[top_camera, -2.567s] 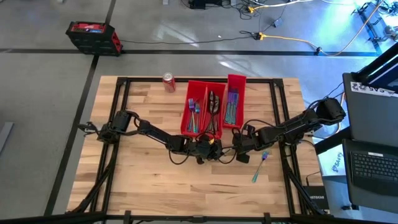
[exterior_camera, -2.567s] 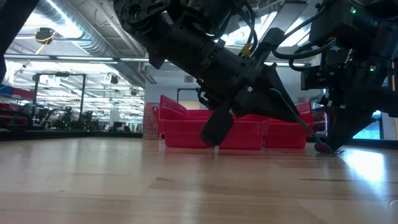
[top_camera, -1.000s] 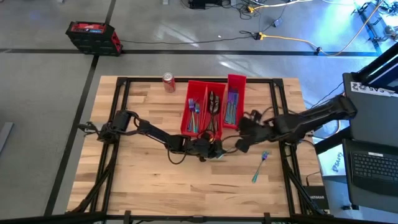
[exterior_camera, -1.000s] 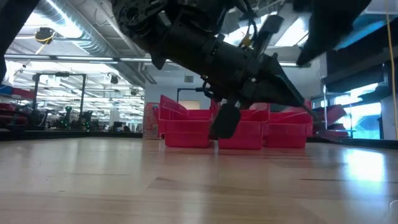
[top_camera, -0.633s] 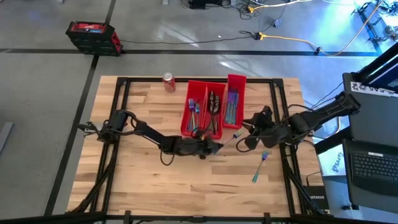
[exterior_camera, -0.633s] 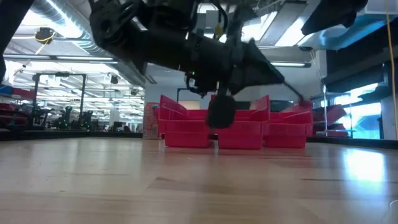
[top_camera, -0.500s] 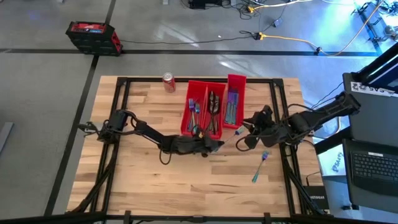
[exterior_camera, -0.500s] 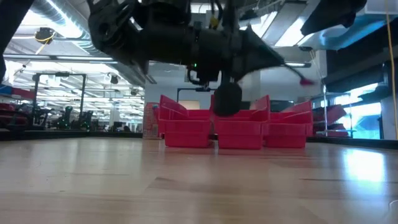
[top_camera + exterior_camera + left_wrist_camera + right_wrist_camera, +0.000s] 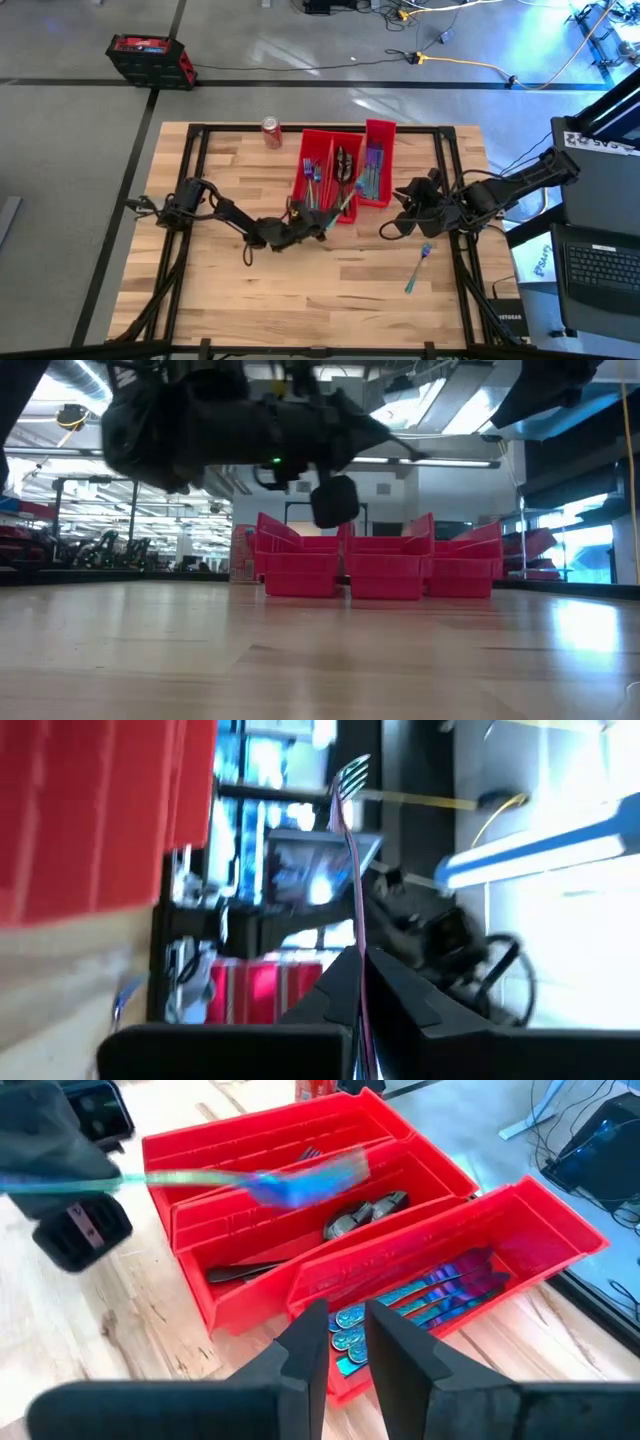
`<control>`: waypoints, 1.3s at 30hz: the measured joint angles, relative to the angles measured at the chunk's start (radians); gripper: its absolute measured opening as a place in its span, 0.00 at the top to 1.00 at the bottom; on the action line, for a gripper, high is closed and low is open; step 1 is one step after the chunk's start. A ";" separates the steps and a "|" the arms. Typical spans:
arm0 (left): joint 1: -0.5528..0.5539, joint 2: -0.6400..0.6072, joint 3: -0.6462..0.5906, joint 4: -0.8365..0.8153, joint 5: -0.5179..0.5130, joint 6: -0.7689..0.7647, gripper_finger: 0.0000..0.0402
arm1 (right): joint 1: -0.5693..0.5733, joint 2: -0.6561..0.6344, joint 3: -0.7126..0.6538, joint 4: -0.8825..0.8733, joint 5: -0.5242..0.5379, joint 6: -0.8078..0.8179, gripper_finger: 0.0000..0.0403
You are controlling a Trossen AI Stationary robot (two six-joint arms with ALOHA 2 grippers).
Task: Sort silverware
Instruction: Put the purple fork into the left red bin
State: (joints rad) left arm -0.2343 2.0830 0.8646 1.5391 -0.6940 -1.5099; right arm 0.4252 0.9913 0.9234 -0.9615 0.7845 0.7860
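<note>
Fork [image 9: 345,840] handle hidden between left hand [image 9: 360,982] fingers, tines blurred

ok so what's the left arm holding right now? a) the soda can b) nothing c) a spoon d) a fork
d, in the left wrist view the left arm's fingers pinch the handle of a fork whose tines show at its far end, and from above that fork hangs over the red bins.
</note>
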 joint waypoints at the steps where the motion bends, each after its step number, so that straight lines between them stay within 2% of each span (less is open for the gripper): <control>1: -0.006 0.000 -0.013 0.027 -0.026 0.007 1.00 | 0.000 0.000 0.000 0.000 0.000 0.000 0.87; 7: -0.056 -0.037 -0.064 0.027 -0.171 0.035 1.00 | 0.000 0.000 0.000 -0.010 0.002 0.000 0.87; 17: -0.101 -0.192 -0.159 0.028 -0.427 0.205 1.00 | 0.000 0.001 -0.001 -0.010 0.010 0.001 0.87; 25: -0.068 -0.229 -0.174 0.026 -0.451 0.254 1.00 | 0.000 0.001 -0.001 -0.010 0.010 0.001 0.87; 33: -0.027 -0.229 -0.174 0.024 -0.526 0.168 0.99 | 0.000 0.001 -0.001 -0.010 0.010 0.002 0.87; 39: -0.017 -0.229 -0.174 0.011 -0.497 0.122 0.98 | 0.000 0.001 -0.001 -0.011 0.010 0.002 0.87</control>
State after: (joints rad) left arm -0.2512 1.8542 0.6907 1.5501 -1.1909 -1.3876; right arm 0.4252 0.9924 0.9222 -0.9721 0.7940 0.7876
